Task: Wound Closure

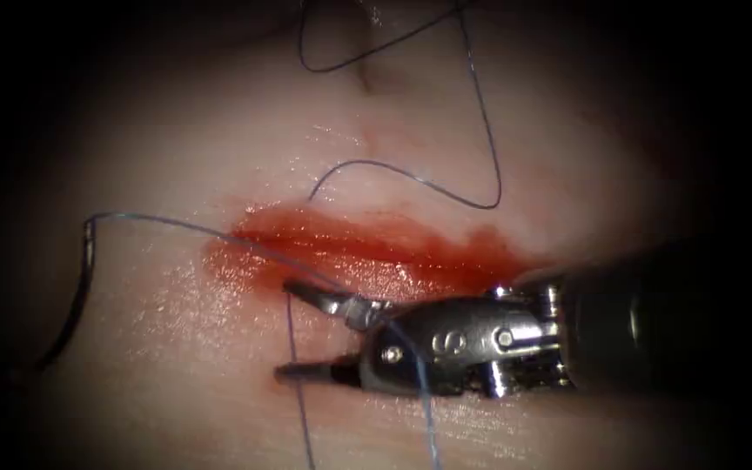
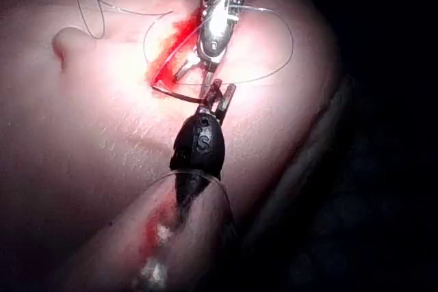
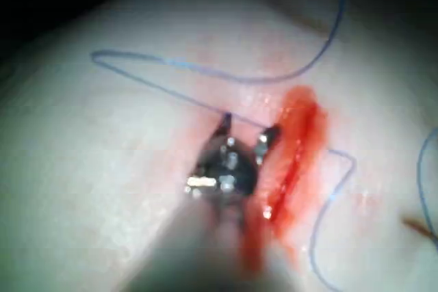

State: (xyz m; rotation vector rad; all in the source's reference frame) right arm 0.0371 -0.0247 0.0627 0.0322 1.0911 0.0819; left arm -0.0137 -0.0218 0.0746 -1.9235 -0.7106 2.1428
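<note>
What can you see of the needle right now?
The needle is a thin, dark, metal-looking curved arc held above the tissue left of the cut, apparently not in it. Blue thread leaves its upper end toward the cut. The right end effector, open, holds nothing; the left end effector grips the needle.

The right arm's tool had two slim, dark-tipped metal fingers, a silver wrist behind them stamped with an "S" and set with round pins, then a black shaft, while the left arm's tool had a dark housing marked "S" behind its fingers.
</note>
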